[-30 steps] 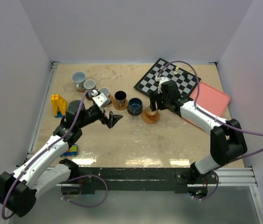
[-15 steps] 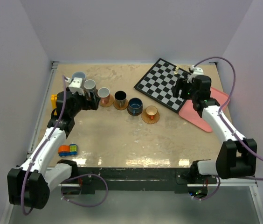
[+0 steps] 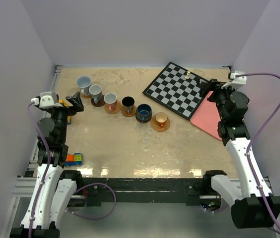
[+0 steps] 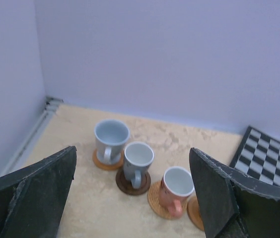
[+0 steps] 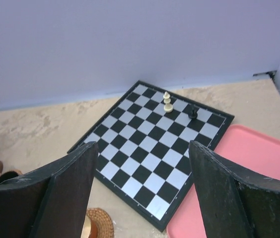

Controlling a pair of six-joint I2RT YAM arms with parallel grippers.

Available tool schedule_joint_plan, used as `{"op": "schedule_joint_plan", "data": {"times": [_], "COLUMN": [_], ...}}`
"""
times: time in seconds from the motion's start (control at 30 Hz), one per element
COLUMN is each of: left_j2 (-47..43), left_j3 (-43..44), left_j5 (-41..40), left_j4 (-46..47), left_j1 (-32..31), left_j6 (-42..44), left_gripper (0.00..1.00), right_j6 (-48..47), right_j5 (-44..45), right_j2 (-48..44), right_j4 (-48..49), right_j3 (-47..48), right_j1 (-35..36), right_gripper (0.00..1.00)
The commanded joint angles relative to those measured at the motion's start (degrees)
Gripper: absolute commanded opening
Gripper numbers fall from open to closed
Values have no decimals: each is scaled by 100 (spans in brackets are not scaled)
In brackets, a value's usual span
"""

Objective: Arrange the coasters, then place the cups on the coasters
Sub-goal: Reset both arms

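Observation:
Six cups stand in a slanting row, each on a coaster: pale blue cup (image 3: 84, 83), grey-white cup (image 3: 96, 91), white-and-pink cup (image 3: 110, 99), black cup (image 3: 128, 103), dark blue cup (image 3: 143, 111) and orange-tan cup (image 3: 160, 118). The left wrist view shows the pale blue cup (image 4: 111, 140) on a tan coaster (image 4: 100, 162), the grey-white cup (image 4: 138, 159) on a dark brown coaster (image 4: 125, 183), and the pink cup (image 4: 176, 185) on a woven coaster (image 4: 156, 199). My left gripper (image 3: 75, 102) (image 4: 132, 148) hangs open and empty left of the row. My right gripper (image 3: 209, 89) (image 5: 144, 145) is open and empty above the chessboard's right edge.
A chessboard (image 3: 177, 90) (image 5: 152, 148) with three pieces (image 5: 168, 102) lies at the back right, beside a pink tray (image 3: 207, 116) (image 5: 251, 168). A yellow toy (image 3: 69, 117) sits behind my left arm, and a small toy car (image 3: 73, 159) lies near the front left. Walls enclose the table.
My right gripper drew back from the orange-tan cup, right and away, leaving it on its coaster. My left arm swung from the table's middle to the left side, staying open.

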Motion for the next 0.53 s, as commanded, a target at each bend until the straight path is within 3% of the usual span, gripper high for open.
{"op": "schedule_joint_plan", "data": {"times": [0.0, 0.23, 0.5], "left_j2": [-318, -300, -142], "left_j3": [-175, -131, 18], "left_j5": [-461, -488, -514], "left_j4": [495, 407, 231], "left_j1": [24, 15, 15], "left_j6": [299, 273, 132], "left_gripper": [100, 100, 100], "right_j6": [-117, -179, -249], "right_j5": [440, 633, 599], "right_j2": [-428, -1044, -1088], "right_j4": [581, 1048, 1004], "right_j3": [-229, -581, -528], "right_j1": [0, 9, 0], "right_gripper": [78, 78, 78]}}
